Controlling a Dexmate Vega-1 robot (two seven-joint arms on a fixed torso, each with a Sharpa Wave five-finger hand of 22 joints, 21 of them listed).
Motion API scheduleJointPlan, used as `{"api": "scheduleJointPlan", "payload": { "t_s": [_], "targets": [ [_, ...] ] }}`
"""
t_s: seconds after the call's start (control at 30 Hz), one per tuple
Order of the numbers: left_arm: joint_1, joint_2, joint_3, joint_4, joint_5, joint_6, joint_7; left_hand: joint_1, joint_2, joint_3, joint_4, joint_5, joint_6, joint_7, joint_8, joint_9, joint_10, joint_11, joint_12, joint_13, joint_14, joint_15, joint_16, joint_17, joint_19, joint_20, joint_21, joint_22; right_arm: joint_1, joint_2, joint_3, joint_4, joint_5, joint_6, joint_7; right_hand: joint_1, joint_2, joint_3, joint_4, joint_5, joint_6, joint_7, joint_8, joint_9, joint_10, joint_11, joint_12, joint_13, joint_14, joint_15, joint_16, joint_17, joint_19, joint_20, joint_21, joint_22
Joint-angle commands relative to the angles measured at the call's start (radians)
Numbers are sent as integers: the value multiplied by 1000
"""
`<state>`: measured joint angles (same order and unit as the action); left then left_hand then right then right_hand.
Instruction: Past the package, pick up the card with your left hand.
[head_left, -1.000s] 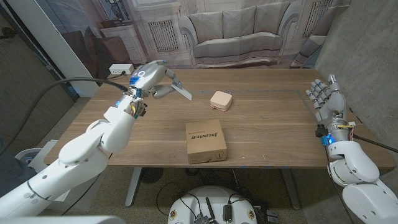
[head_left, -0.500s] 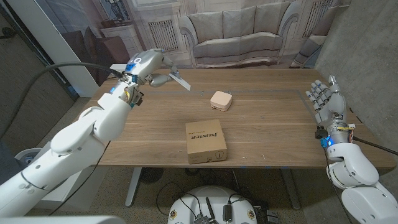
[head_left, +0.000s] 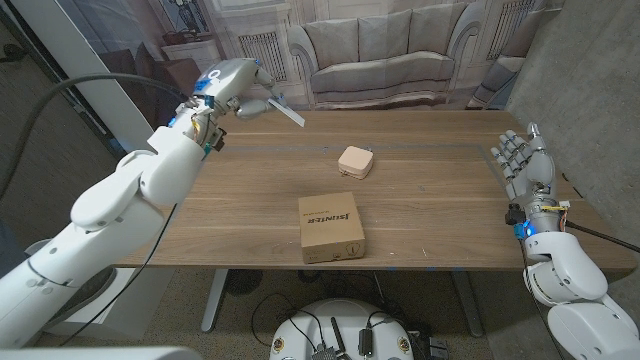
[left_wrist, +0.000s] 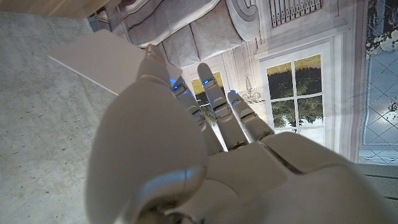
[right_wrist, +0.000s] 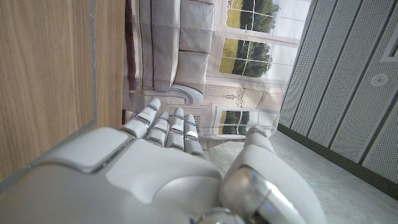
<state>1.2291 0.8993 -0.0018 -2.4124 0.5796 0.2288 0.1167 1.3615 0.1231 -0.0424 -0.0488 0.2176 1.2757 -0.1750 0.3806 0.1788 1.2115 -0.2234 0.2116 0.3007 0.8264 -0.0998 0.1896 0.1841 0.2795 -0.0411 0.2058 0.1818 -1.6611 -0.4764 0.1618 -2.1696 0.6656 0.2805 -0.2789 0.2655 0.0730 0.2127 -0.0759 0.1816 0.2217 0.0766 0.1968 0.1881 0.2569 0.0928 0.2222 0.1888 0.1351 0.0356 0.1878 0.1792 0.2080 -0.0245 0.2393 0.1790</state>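
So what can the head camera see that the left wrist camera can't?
Only the head view shows most of the wooden table, the cardboard box, the small beige case and the right hand, held open at the table's right edge. Only the left wrist view shows a close look along the palm side of the left hand, with a window behind it. Both show the left hand holding the card up off the table.
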Motion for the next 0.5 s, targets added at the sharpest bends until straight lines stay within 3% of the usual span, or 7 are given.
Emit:
{"api": "scheduleJointPlan", "payload": {
  "t_s": [0.03,0.5],
  "targets": [
    [-31,-2,-9,-10,-20,16,-36,6,2,0,4,8,3,5,-2,3,10,2,5,6,-7,-104,4,1,-4,-46,-1,0,-8,3,-4,-2,-4,6,-1,3,2,4,-6,-1,8,4,4,5,8,-3,2,2,8,5,0,3,10,-2,-6,5],
    [-61,-9,39,-18,11,30,-22,6,2,-1,7,8,3,4,-3,3,10,2,4,11,-11,-103,3,1,-5,-46,-1,0,-20,2,10,5,12,14,15,2,2,3,-7,-1,7,3,3,5,8,-3,1,2,8,5,-1,4,11,-1,-9,5]
  ]
}}
